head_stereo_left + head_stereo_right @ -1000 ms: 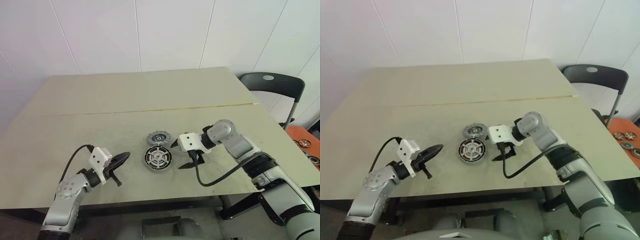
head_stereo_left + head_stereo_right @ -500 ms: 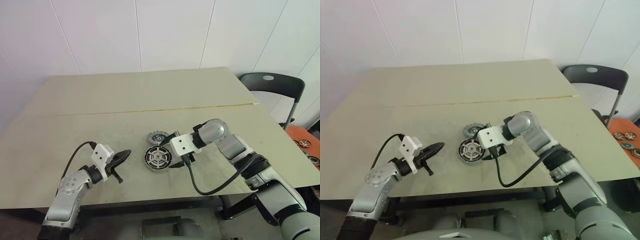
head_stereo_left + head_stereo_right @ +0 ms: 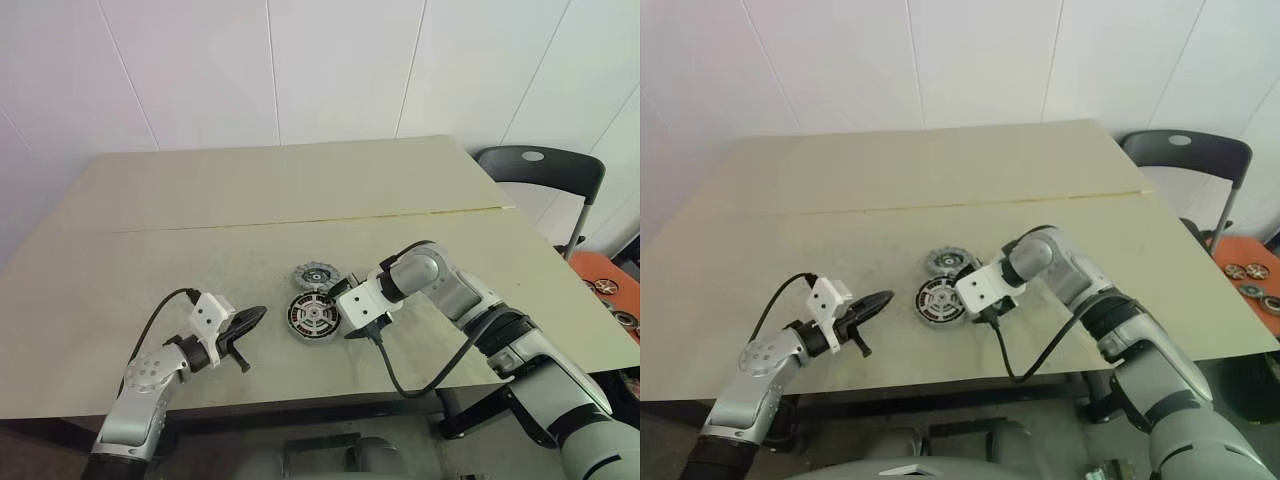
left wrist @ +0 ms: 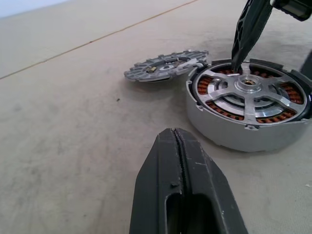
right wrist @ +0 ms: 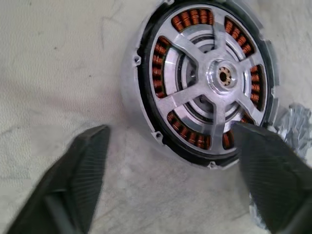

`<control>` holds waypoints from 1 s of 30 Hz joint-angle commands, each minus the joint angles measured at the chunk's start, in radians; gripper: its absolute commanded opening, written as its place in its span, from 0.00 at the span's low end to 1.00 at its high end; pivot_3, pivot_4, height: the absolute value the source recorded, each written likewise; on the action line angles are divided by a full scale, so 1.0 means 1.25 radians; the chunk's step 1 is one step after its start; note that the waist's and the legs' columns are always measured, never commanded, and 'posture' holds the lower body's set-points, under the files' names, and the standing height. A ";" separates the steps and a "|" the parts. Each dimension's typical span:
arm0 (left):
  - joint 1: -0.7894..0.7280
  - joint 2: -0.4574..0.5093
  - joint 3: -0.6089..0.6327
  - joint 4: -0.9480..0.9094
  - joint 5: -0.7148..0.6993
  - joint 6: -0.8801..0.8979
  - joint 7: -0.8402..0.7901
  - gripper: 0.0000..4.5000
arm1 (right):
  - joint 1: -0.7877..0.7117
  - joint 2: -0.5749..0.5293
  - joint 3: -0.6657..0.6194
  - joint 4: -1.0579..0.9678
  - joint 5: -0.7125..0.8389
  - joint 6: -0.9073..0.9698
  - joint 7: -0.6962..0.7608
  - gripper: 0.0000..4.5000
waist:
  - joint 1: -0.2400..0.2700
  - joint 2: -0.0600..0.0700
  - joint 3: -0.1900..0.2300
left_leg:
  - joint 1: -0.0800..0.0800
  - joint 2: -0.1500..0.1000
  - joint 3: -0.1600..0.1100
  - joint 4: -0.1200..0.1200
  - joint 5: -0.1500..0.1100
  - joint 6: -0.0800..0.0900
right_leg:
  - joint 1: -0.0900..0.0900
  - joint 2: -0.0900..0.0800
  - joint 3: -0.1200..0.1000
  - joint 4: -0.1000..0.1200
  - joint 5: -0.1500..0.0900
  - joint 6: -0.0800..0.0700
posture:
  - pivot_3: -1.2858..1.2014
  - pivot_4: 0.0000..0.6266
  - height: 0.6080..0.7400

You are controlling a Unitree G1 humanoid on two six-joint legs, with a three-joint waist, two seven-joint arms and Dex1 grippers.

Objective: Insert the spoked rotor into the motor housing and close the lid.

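Lid (image 4: 165, 66): thin, stiff, silvery notched disc, flat on the table (image 3: 200, 200) just behind the motor housing (image 5: 200, 83). I judge it light and slick; best pinched across its rim. My right gripper (image 5: 170, 161) is spread apart; my left gripper (image 4: 178, 156) is pressed together, empty.

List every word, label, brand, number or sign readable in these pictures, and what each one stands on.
None can be read.
motor housing: bare metal, copper windings, no marking seen.
lid: no legible marking.
table: plain.
right gripper and left gripper: black fingers, no label seen.
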 commanded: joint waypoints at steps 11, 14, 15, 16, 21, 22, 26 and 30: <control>-0.027 -0.004 -0.005 0.019 0.007 -0.024 -0.004 0.00 | -0.060 0.031 -0.002 0.104 -0.066 -0.063 -0.094 0.36 | -0.004 0.000 0.000 | 0.001 0.001 0.000 0.002 0.000 0.000 | 0.000 0.001 0.000 0.003 0.001 -0.001 | 0.52 0.00 1.00; -0.032 -0.003 -0.008 0.028 0.011 -0.028 -0.005 0.00 | -0.053 0.028 -0.005 0.095 -0.054 -0.061 -0.079 0.28 | -0.004 0.000 0.000 | 0.000 0.002 0.000 0.002 0.000 0.000 | -0.001 0.000 0.001 0.003 0.001 -0.001 | 0.52 0.00 1.00; -0.033 -0.003 -0.009 0.029 0.013 -0.029 -0.005 0.00 | -0.052 0.028 -0.008 0.093 -0.054 -0.061 -0.083 0.24 | -0.004 0.000 0.000 | 0.000 0.002 0.000 0.002 0.000 0.000 | -0.001 0.000 0.001 0.003 0.001 -0.001 | 0.52 0.00 1.00; -0.034 -0.003 -0.009 0.032 0.014 -0.030 -0.007 0.00 | -0.053 0.028 -0.009 0.093 -0.056 -0.061 -0.087 0.19 | -0.004 0.000 0.000 | 0.000 0.002 0.000 0.002 0.000 0.000 | -0.001 0.000 0.001 0.003 0.001 -0.001 | 0.52 0.00 1.00; -0.038 -0.004 -0.011 0.040 0.020 -0.035 -0.010 0.00 | -0.050 0.027 -0.013 0.076 -0.031 -0.050 -0.060 0.13 | 0.006 0.001 0.000 | -0.001 0.001 0.000 0.002 0.000 0.000 | -0.001 0.000 0.000 0.003 0.001 -0.001 | 0.52 0.00 1.00; -0.039 -0.004 -0.011 0.044 0.021 -0.036 -0.010 0.00 | -0.050 0.027 -0.014 0.071 -0.029 -0.047 -0.056 0.09 | 0.006 0.001 0.000 | -0.001 0.001 0.000 0.002 0.000 0.000 | -0.001 0.000 0.000 0.002 0.001 -0.001 | 0.52 0.00 1.00; -0.044 -0.006 -0.014 0.054 0.027 -0.041 -0.009 0.00 | -0.049 0.039 -0.020 0.046 -0.011 -0.025 -0.046 0.02 | 0.005 0.001 0.000 | -0.002 0.001 0.000 0.002 0.000 0.000 | -0.002 -0.001 0.000 0.001 0.001 0.000 | 0.52 0.00 1.00; -0.045 -0.007 -0.018 0.058 0.033 -0.044 -0.009 0.00 | -0.041 0.041 -0.019 0.022 0.005 0.004 -0.022 0.02 | 0.004 0.001 0.000 | -0.002 0.001 0.000 0.001 0.000 0.000 | -0.002 -0.001 0.000 0.001 0.001 -0.001 | 0.52 0.00 1.00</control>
